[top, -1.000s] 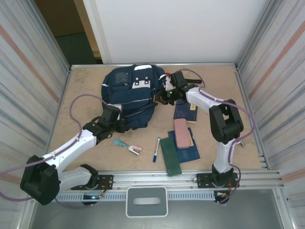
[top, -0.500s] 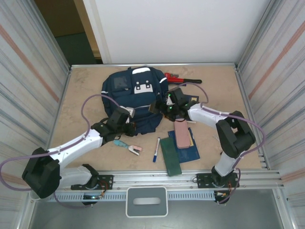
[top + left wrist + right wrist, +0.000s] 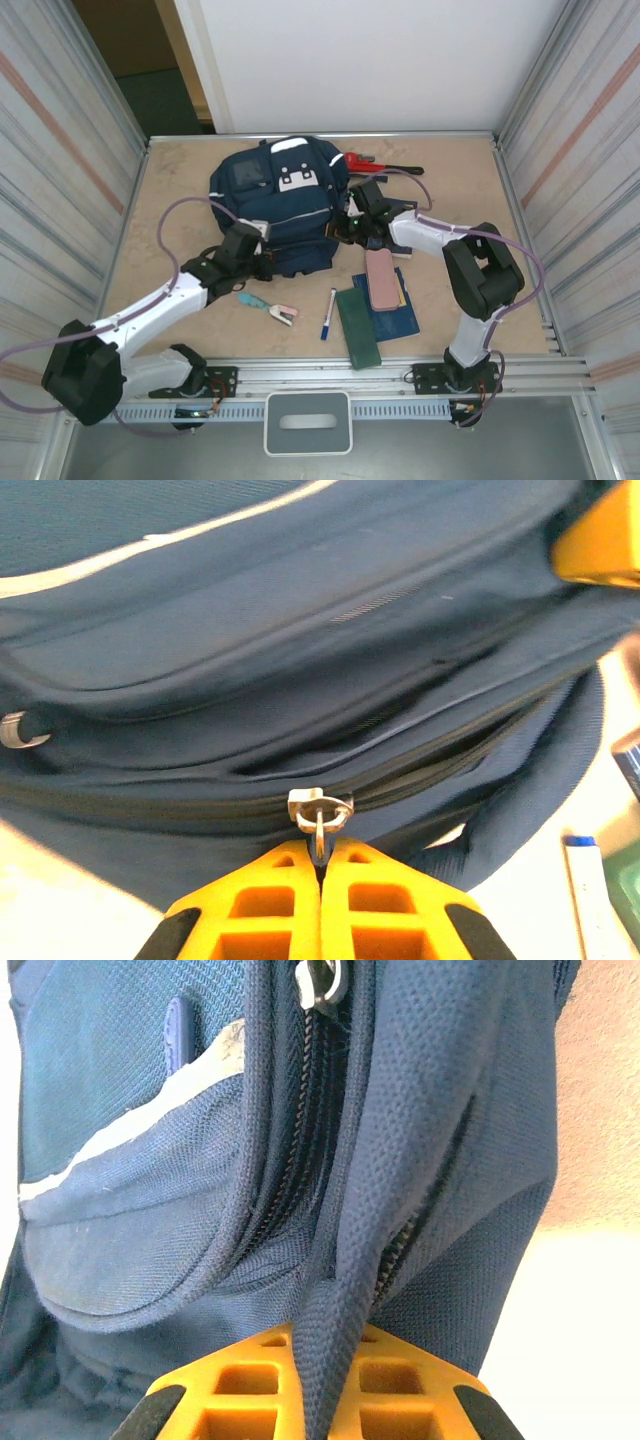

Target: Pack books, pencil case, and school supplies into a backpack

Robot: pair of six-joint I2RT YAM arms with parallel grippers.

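Books (image 3: 398, 312), pencil case (image 3: 380, 279), marker (image 3: 329, 313) and stapler (image 3: 270, 307) lie unpacked at 5–6 o'clock of the backpack (image 3: 280, 195). Bag-opening step: left gripper (image 3: 320, 858) is clamped tight on the zipper pull (image 3: 320, 810) at the bag's 7 o'clock, and right gripper (image 3: 322, 1350) is pinched closed on a fabric fold (image 3: 340, 1250) at 4 o'clock. Next likely: drag the pull along its track while the right braces.

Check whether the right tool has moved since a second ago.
Yes. It hid the wrench then; now the right tool sits clear of it, nearer the table's near edge, shut on the backpack.
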